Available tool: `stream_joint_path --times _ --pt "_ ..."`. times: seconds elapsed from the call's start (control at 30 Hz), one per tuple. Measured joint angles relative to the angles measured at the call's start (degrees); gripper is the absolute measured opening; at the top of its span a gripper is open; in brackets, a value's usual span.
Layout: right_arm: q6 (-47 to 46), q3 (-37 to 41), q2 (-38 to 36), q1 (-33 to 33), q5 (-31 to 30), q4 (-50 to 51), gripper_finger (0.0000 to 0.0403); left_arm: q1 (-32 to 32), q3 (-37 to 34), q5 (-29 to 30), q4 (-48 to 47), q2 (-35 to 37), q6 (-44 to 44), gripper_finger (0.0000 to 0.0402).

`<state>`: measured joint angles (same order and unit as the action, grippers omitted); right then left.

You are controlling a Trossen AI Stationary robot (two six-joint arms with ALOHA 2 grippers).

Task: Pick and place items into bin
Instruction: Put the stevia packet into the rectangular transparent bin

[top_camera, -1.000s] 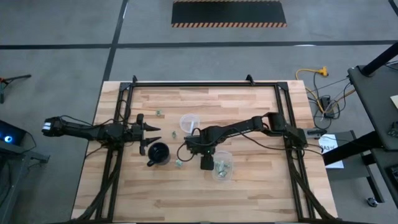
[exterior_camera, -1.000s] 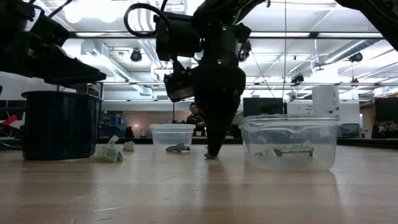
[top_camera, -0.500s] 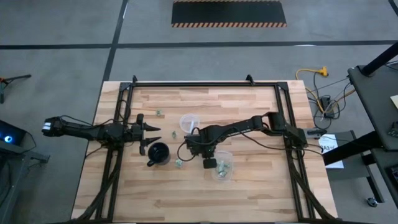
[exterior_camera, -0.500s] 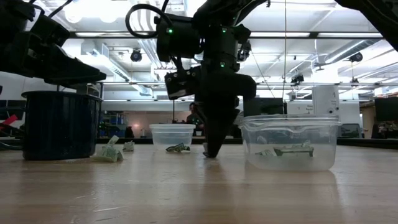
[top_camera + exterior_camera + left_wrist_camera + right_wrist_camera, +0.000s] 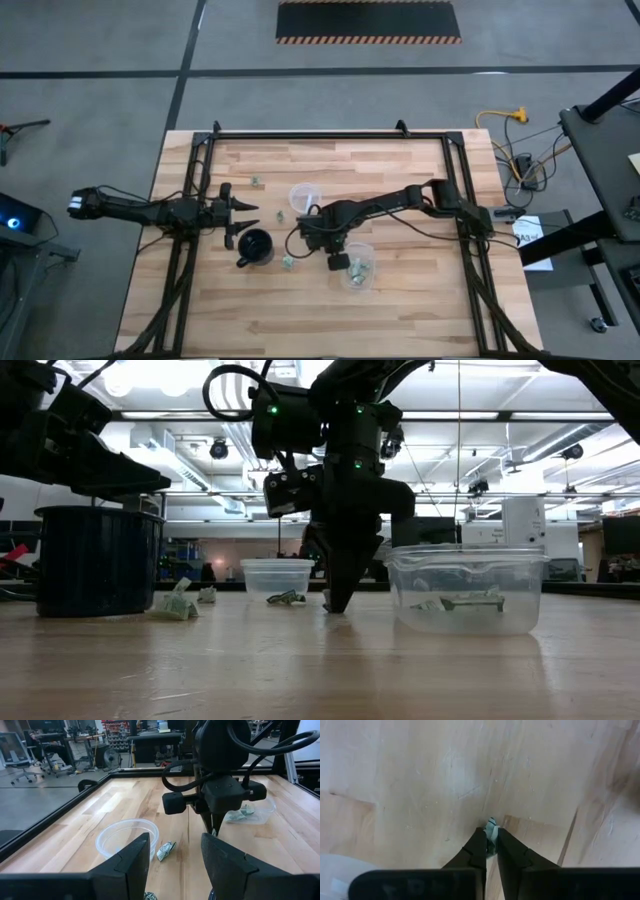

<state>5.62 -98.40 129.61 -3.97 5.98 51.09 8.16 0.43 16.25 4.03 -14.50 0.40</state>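
One pale item (image 5: pixel 491 827) sits clamped between the right gripper (image 5: pixel 490 840) fingertips.

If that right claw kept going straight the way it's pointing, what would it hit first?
The right claw points straight down, shut on a tiny pale green piece. Straight on, it would meet the light wooden tabletop first; its tips look nearly on the wood already, though the gap is hard to judge.

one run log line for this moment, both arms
right gripper shut on folded paper piece at tabletop, beside clear bin | left gripper open, waiting above black mug | piece not yet binned
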Motion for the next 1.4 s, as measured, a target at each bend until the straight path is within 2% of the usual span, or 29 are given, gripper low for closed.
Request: stream_joint_path --times 0.33,0.63,0.9,1.17,1.4 --pt "2.13 4.75 -3.69 -0.21 -0.27 -2.47 0.0012 -0.02 0.0 0.02 0.0 0.02 0.0 0.0162" --pt "3.79 5.54 -4.49 0.07 0.48 -3.43 0.0013 -0.02 -0.02 0.02 0.0 0.02 -0.02 0.0162" --pt "3.12 7.27 -8.3 0.06 0.68 -3.26 0.0013 -0.02 -0.02 0.02 0.0 0.01 -0.02 0.0162" --pt "1.7 12.19 -14.69 -0.16 0.68 -4.48 0.0013 -0.02 -0.02 0.01 0.0 -0.04 0.0 0.0162" --pt "0.97 20.83 -23.17 -0.15 0.8 -11.16 0.0013 -0.02 -0.02 0.0 0.0 -0.09 -0.02 0.0162"
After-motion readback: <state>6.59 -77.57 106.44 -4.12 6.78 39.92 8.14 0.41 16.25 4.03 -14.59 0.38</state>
